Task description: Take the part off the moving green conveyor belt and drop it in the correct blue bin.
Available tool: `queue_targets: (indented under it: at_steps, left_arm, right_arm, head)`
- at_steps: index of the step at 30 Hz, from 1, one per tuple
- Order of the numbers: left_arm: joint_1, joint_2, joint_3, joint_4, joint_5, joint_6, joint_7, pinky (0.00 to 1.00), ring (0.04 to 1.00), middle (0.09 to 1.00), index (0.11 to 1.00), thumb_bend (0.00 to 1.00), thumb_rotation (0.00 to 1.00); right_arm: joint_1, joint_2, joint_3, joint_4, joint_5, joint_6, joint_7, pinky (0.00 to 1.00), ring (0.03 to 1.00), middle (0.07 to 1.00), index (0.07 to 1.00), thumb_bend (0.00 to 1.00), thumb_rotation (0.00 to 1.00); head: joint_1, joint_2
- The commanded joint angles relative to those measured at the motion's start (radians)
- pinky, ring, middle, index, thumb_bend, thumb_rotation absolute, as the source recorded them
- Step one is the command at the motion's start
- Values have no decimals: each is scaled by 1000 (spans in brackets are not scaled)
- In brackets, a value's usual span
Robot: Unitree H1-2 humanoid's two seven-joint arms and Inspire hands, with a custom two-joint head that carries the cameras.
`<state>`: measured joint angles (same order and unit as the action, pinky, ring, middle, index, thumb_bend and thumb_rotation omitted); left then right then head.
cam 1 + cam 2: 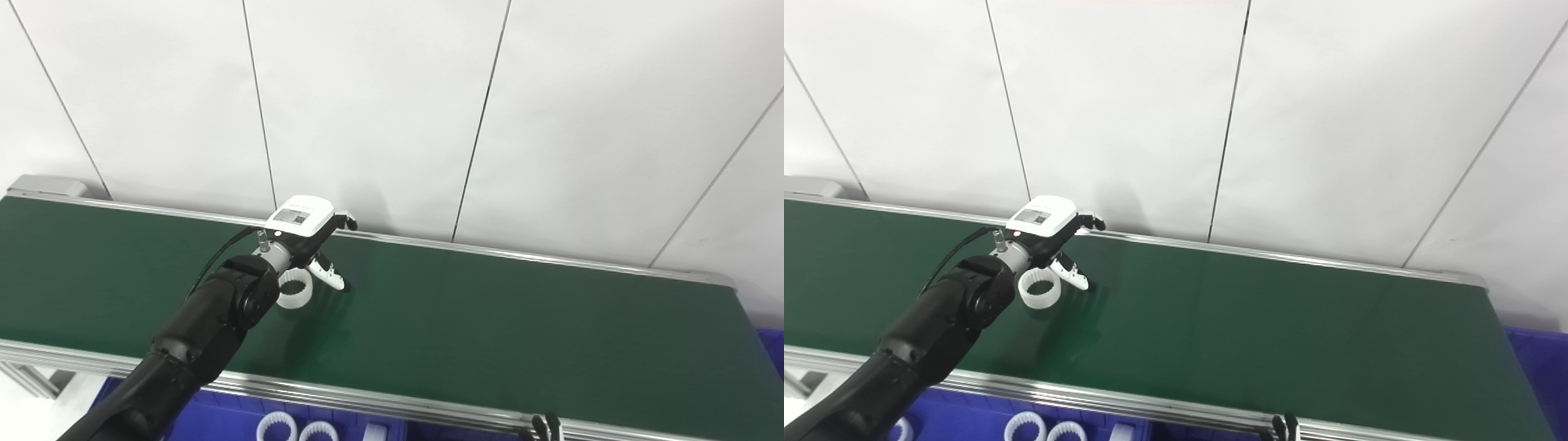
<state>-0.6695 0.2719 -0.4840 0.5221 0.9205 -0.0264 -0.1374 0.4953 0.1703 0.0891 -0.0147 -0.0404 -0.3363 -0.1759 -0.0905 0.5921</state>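
The left arm (pixel 202 331) rises from the lower left of the frame and reaches across the green conveyor belt (pixel 490 318), its left hand (pixel 309 236) palm-down with fingers spread and curled, holding nothing. The white toothed ring (pixel 1039 289) lies on the belt just under the wrist, left of centre, with the thumb (pixel 1072 272) reaching down beside it. Below the belt's near metal rail (pixel 367 398), at the bottom left, a blue bin (pixel 220 422) holds more white toothed rings (pixel 1047 429). At the bottom edge right of centre, only the dark fingertips of the right hand (pixel 542 427) show; whether it is open or closed cannot be told. Another blue bin (pixel 1537 367) sits at the far right.
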Motion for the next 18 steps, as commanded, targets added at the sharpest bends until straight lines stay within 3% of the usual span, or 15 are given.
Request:
queue_targets:
  at_steps: [1, 11, 18]
  left_arm:
    - [-66, 25, -13, -5, 0, 5, -44, 826, 802, 779, 775, 900, 361]
    - [-76, 37, -82, 27, 37, 32, -119, 816, 790, 744, 721, 892, 341]
    - [-85, 32, -130, 78, 72, 41, -116, 793, 783, 739, 694, 877, 352]
  right_arm:
    - [10, 22, 9, -43, -4, -7, 5, 908, 917, 958, 1000, 732, 1000]
    - [38, 33, 26, -88, -13, 19, 3, 905, 931, 958, 1000, 751, 1000]
    - [56, 38, 34, -112, -4, 31, 5, 904, 926, 951, 1000, 749, 1000]
  head:
    - [-3, 5]
    - [-10, 36]
    - [-15, 47]
